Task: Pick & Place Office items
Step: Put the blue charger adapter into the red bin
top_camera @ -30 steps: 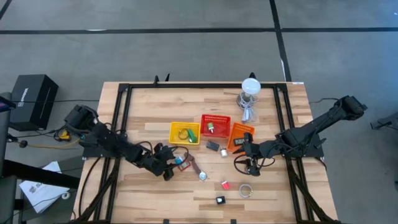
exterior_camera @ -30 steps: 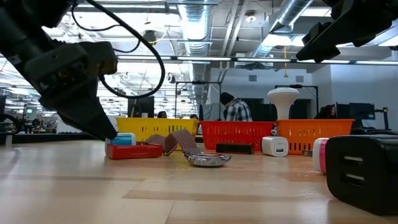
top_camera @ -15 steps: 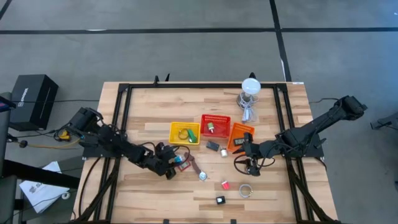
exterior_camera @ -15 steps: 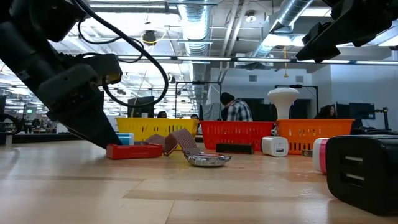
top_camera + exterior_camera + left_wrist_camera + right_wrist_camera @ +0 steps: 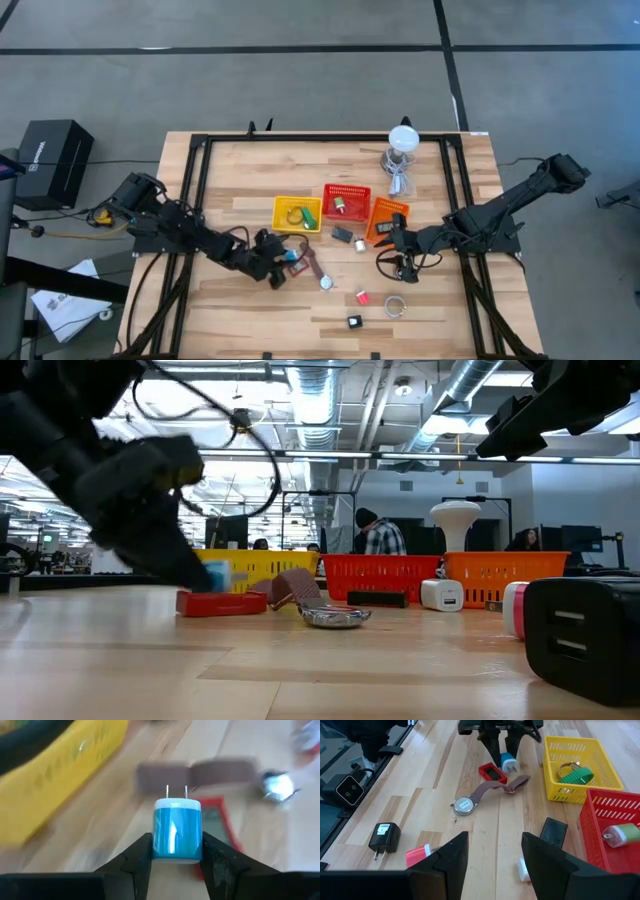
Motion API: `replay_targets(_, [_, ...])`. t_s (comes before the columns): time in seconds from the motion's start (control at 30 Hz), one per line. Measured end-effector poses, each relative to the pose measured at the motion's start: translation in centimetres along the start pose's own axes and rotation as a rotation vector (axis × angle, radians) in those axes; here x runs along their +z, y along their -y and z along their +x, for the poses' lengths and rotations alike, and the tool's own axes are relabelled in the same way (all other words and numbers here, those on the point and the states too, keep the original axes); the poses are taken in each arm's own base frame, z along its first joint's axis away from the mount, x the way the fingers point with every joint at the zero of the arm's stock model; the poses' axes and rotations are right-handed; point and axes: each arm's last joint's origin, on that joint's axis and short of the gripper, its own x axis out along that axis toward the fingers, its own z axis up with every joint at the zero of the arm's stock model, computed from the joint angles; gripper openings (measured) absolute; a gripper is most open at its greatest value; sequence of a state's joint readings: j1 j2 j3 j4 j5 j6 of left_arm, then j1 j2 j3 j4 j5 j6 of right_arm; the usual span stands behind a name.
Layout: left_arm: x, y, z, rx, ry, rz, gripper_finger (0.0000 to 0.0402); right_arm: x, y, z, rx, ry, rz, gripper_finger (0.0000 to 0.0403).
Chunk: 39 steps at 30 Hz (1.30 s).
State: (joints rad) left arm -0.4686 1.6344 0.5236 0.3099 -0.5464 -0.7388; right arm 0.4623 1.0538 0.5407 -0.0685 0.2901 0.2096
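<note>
Starting leftmost, the left gripper [image 5: 280, 262] is seen closed around a blue plug adapter [image 5: 176, 830], just off the yellow basket [image 5: 282, 213], whose two items are already sorted. Several office items [image 5: 361, 297] are left scattered mid-table. Farther right, the right gripper [image 5: 393, 241] is held parted, empty.

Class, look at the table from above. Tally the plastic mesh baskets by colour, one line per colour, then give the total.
yellow basket: 1
red basket: 1
orange basket: 1
Total: 3
</note>
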Motion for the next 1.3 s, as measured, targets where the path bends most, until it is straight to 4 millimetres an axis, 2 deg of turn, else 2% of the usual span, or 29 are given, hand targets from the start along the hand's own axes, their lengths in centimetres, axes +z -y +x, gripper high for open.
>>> replay_targets(0.23, [2.8, 0.7, 0.2, -0.070, 0.223, 0.074, 0.0135, 0.0, 0.0, 0.0, 0.000, 0.000, -0.008, 0.0175])
replay_targets(0.37, [6.1, 0.8, 1.1, -0.069, 0.299, 0.160, 0.0136, 0.0, 0.0, 0.0, 0.000, 0.000, -0.013, 0.0175])
replay_targets(0.5, [10.2, 0.5, 2.1, -0.210, 0.323, 0.240, 0.0139, 0.0, 0.0, 0.0, 0.000, 0.000, -0.067, 0.0175])
replay_targets(0.63, [13.6, -0.9, 2.8, -0.210, 0.385, 0.322, 0.0138, 0.0, 0.0, 0.0, 0.000, 0.000, -0.076, 0.0175])
replay_targets(0.73, [15.3, -2.2, 3.7, -0.199, 0.401, 0.350, 0.0137, 0.0, 0.0, 0.0, 0.000, 0.000, -0.080, 0.0175])
replay_targets(0.83, [16.1, -3.7, 5.0, -0.195, 0.357, 0.342, 0.0138, 0.0, 0.0, 0.0, 0.000, -0.003, -0.091, 0.0175])
replay_targets(1.03, [16.0, -6.5, 8.4, -0.110, 0.279, 0.345, 0.0138, -0.1, 0.0, 0.0, -0.001, -0.006, -0.040, 0.0175])
replay_targets(1.2, [15.3, -7.5, 10.6, -0.073, 0.236, 0.382, 0.0139, -0.1, 0.0, 0.0, -0.002, -0.006, -0.001, 0.0175])
replay_targets(1.3, [14.9, -8.1, 11.0, -0.047, 0.210, 0.379, 0.0143, 0.0, 0.2, 0.1, -0.011, -0.006, 0.004, 0.0175])
